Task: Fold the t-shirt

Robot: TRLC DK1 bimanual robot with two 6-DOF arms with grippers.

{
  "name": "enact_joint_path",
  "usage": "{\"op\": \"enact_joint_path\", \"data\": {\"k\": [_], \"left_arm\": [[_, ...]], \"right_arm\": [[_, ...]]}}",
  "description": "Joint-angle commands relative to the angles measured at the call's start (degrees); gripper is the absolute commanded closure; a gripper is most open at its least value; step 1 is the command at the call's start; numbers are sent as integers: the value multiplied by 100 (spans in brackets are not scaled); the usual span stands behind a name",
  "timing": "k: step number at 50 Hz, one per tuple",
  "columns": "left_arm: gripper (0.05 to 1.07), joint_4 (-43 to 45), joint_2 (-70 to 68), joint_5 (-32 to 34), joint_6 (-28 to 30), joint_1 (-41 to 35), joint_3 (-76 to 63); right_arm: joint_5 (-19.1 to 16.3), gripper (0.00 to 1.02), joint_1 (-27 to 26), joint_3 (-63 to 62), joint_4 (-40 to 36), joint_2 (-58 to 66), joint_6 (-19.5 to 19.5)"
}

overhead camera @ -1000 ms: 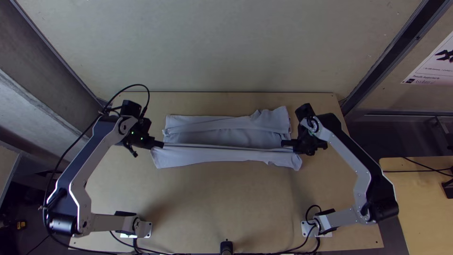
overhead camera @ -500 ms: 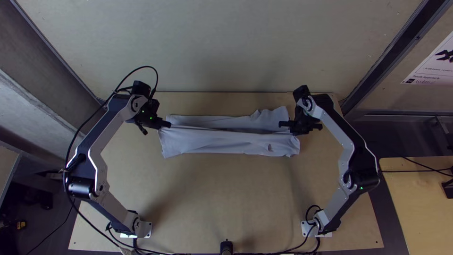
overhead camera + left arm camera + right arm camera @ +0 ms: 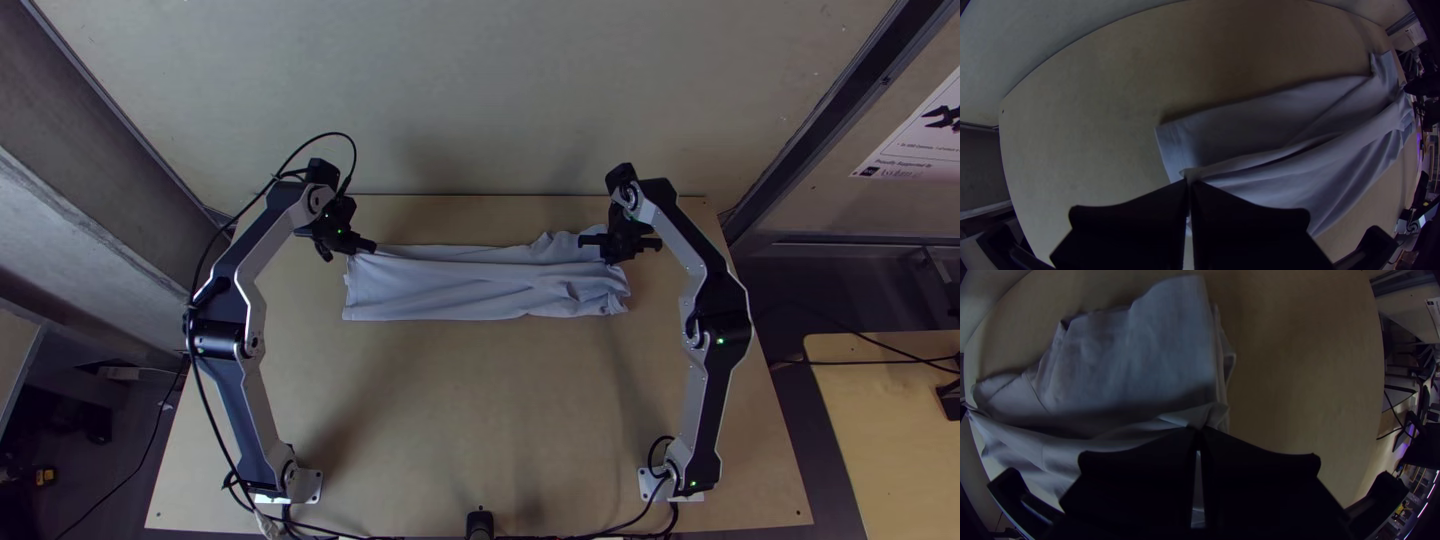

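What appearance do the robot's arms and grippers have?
The left arm and right arm have silver-grey links, black joints and small green lights; a black cable loops beside the left one. The left gripper and right gripper are black, with wide flat fingers.

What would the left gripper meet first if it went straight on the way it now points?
Past the fold it grips, the left gripper would probably meet more of the t-shirt first, though its height and tilt are hard to judge.
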Motion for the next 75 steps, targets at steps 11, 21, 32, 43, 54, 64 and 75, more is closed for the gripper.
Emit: {"op": "enact_joint_path", "data": {"k": [11, 21, 32, 43, 54, 64, 75], "left_arm": [[45, -113, 659, -361, 36, -36, 850], [9, -183, 545, -590, -166, -36, 841], [9, -429, 96, -150, -333, 87, 726], [10, -561, -361, 834, -491, 473, 375], [10, -508, -739, 1880, -491, 992, -170], [10, -464, -888, 2926, -360, 1493, -768], [10, -332, -800, 3726, 18, 1968, -1330]], "right_arm": [[100, 57, -164, 1548, -714, 1041, -117], [152, 4, -217, 1856, -1259, 1024, -267], [135, 3, -367, 1645, -1434, 303, -126], [109, 3, -463, 1443, -1637, -277, -91], [109, 3, -498, 1417, -1716, -778, -91], [109, 3, -542, 1425, -1724, -1182, -126], [109, 3, -595, 1267, -1724, -1472, -117]]}}
